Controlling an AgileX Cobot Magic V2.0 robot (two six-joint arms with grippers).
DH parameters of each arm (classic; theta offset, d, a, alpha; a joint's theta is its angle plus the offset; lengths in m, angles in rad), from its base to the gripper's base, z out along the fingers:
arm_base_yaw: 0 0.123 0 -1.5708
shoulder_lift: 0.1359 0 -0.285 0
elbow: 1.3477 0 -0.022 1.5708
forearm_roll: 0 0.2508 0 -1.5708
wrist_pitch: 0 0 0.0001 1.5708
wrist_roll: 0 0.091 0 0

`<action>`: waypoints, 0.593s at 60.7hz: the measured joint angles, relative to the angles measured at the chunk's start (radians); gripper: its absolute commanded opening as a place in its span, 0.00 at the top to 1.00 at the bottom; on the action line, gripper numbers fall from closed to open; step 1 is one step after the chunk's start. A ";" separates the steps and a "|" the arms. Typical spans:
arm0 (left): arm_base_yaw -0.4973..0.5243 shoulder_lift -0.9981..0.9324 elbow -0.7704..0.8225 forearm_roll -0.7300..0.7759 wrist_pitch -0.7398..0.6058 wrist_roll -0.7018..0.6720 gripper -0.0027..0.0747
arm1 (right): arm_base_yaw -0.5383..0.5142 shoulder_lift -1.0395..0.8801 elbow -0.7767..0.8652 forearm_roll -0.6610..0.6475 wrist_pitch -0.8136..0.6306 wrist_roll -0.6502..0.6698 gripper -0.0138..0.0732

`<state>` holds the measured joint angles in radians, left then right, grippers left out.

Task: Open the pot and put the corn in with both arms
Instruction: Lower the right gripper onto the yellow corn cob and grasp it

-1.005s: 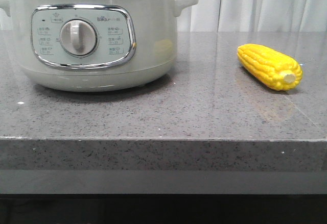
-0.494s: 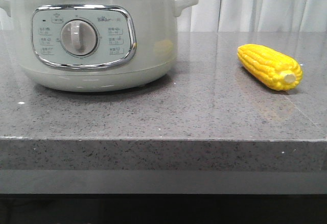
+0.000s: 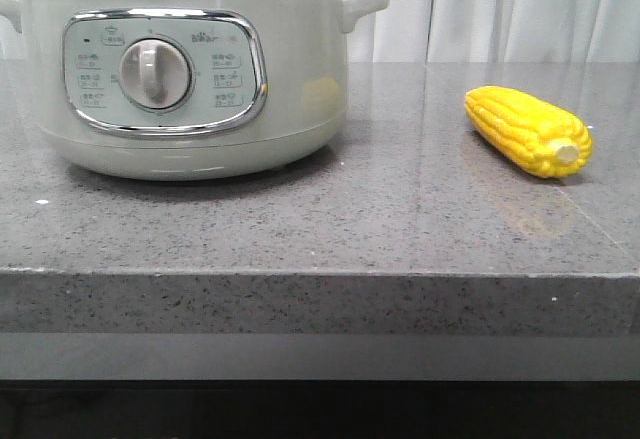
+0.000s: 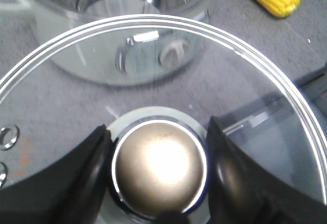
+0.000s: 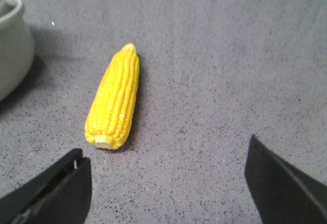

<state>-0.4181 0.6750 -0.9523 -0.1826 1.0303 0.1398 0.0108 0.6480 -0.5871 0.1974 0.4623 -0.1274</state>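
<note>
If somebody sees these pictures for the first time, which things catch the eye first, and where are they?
The bright yellow corn lies alone on the grey counter, to the right of the big pale pot. In the left wrist view, the left gripper is clamped on the metal knob of a glass lid, held in front of the open pot.

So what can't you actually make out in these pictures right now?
- Front view: neither arm shows; the pale green round cooker pot is cropped at left, its inside hidden.
- Left wrist view: the clear glass lid blurs the panel labels.
- Right wrist view: the pot is mostly cut off; yellow corn cob underside hidden.
</note>
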 measured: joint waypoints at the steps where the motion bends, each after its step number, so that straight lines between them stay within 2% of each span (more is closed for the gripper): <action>1: 0.000 -0.024 0.016 0.000 0.004 -0.003 0.69 | 0.000 0.015 -0.002 0.000 0.000 0.000 0.12; 21: 0.000 -0.319 0.150 -0.004 0.050 -0.031 0.69 | 0.037 0.340 -0.166 0.000 0.004 0.000 0.12; 36: 0.000 -0.384 0.156 -0.004 0.051 -0.032 0.69 | 0.124 0.664 -0.373 0.065 0.031 0.000 0.12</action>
<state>-0.4181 0.2915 -0.7959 -0.1865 1.0812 0.1075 0.1344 1.3121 -0.9605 0.2619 0.4929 -0.1274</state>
